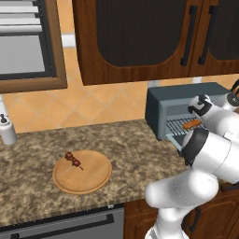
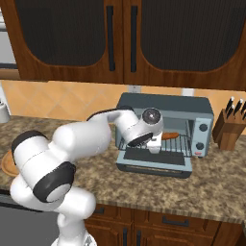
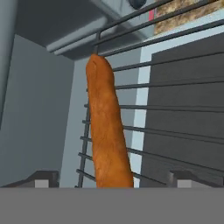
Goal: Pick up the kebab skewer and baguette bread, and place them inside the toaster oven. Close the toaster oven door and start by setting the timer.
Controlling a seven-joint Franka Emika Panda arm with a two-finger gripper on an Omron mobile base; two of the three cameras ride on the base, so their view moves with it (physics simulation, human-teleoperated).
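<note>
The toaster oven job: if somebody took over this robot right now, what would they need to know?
Gripper: open, holding nothing, at the mouth of the toaster oven.
Baguette bread: lying on the wire rack inside the oven, between the fingertips but let go.
Kebab skewer: on the round wooden plate on the counter, left of the oven.
Toaster oven door: dropped open.
Done: bread in.
Left: fetch the skewer, put it in, close the door, set the timer.
</note>
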